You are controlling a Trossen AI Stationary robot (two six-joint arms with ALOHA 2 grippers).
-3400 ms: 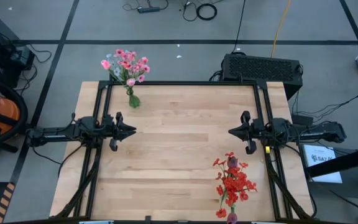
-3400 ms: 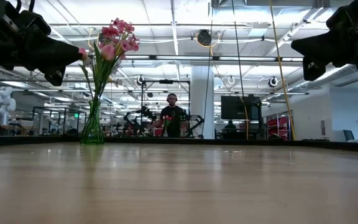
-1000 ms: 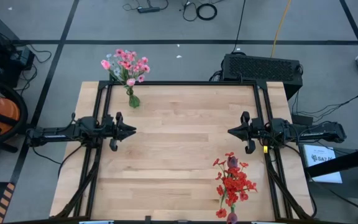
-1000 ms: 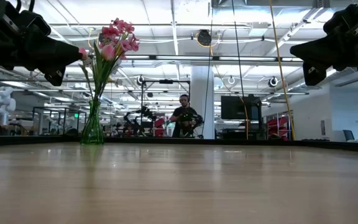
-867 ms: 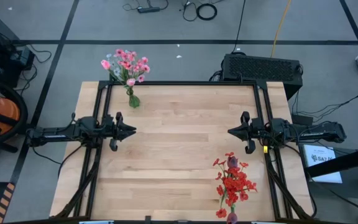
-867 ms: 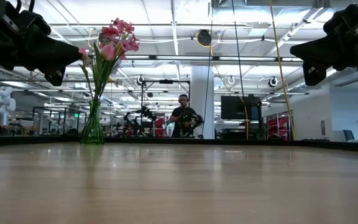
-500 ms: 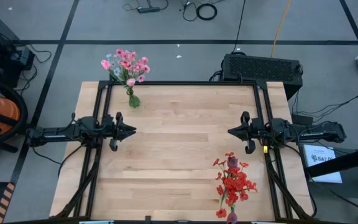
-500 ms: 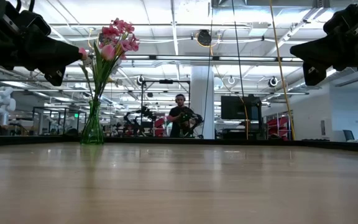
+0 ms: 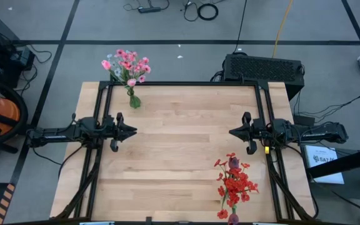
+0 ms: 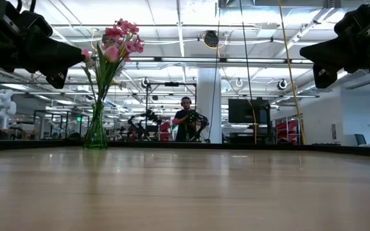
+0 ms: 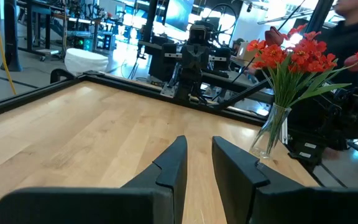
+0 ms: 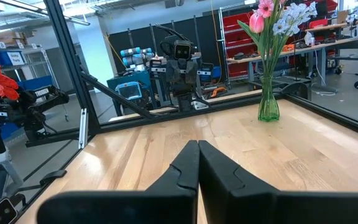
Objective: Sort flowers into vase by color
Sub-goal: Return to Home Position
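Note:
Pink flowers (image 9: pixel 129 65) with a pale white sprig (image 12: pixel 293 15) stand in a green glass vase (image 9: pixel 134 100) at the table's far left corner. Red flowers (image 9: pixel 234 182), with a dark red bud (image 9: pixel 234 163), stand in a clear glass vase (image 11: pixel 271 133) at the near right. My left gripper (image 9: pixel 134 130) hovers level over the table's left side, open by a narrow gap (image 11: pixel 199 142), holding nothing. My right gripper (image 9: pixel 231 132) hovers level over the right side, shut (image 12: pixel 198 144) and empty. Both point toward the table's middle.
A black frame rail (image 9: pixel 186 83) runs along the table's far edge and down both sides. Bare wood (image 9: pixel 180 150) lies between the two grippers. A black box (image 9: pixel 263 67) sits on the floor behind the far right corner. A person (image 10: pixel 185 122) stands far off in the room.

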